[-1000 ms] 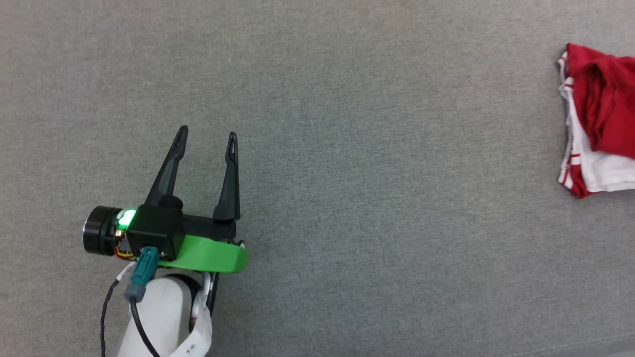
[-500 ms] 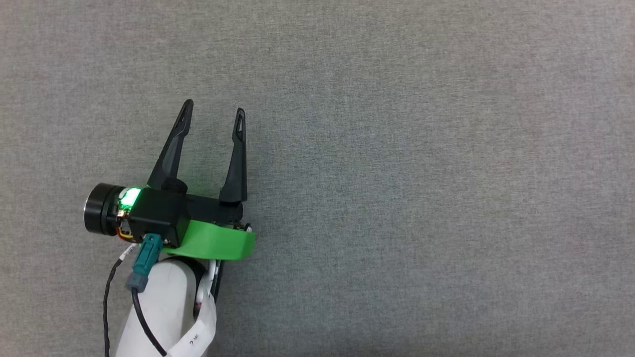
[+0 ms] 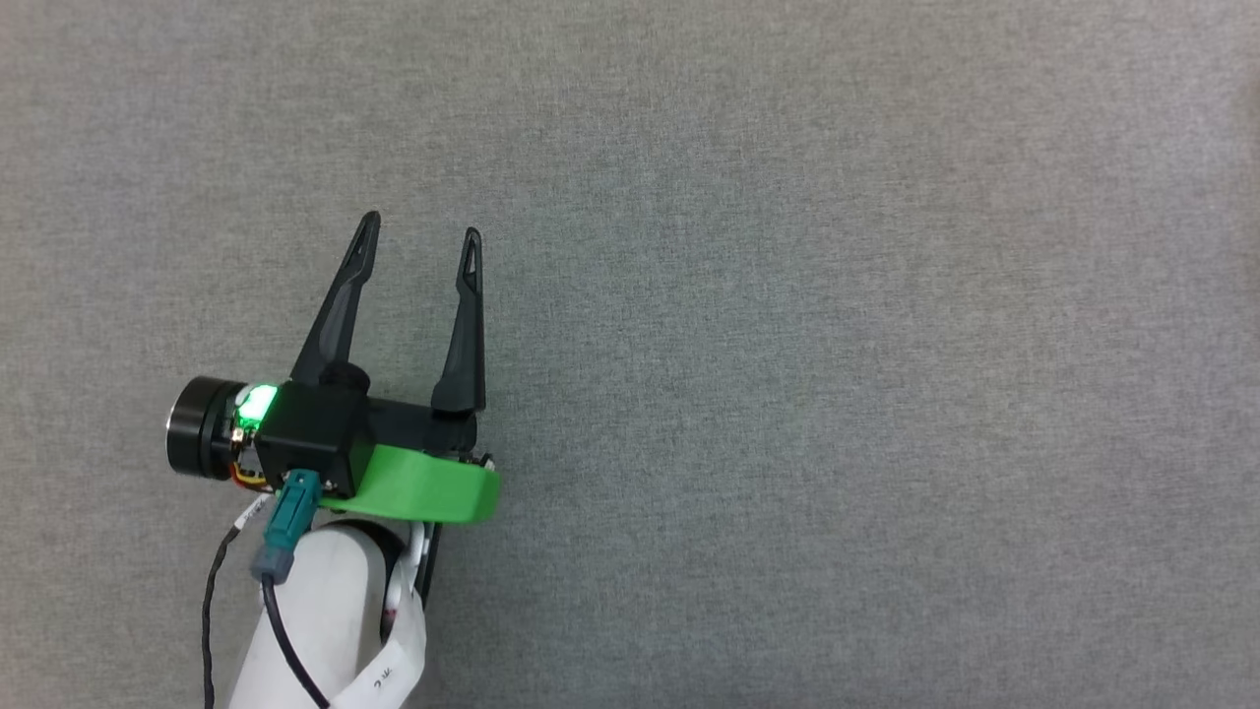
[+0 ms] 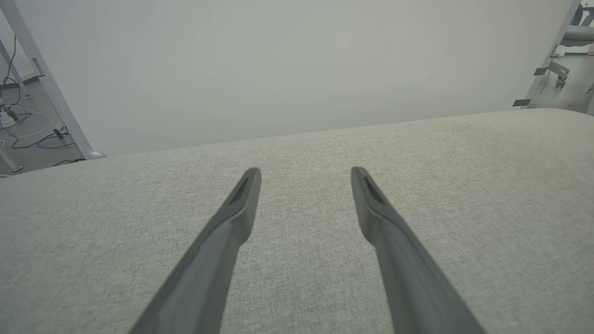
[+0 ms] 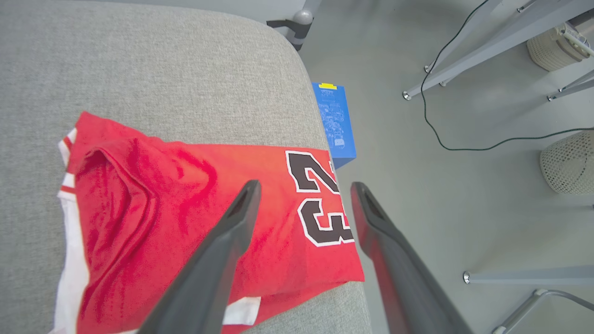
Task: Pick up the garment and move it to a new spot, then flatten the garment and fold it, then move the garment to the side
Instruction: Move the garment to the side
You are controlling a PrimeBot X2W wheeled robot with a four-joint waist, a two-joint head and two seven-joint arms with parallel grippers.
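Right gripper (image 5: pixel 305 185) has sprung wide, leaving the folded red jersey (image 5: pixel 185 199) at the grey table (image 5: pixel 139 55) edge; left gripper (image 3: pixel 421 226) gapes empty; task seemingly done.

Light was soft and even, leaving little shadow on the grey cloth surface (image 3: pixel 787 345). A green lamp (image 3: pixel 258 404) glowed at 9 o'clock in the head view. Wrist views bowed at their edges; fingers (image 4: pixel 199 287) blurred toward 6 o'clock
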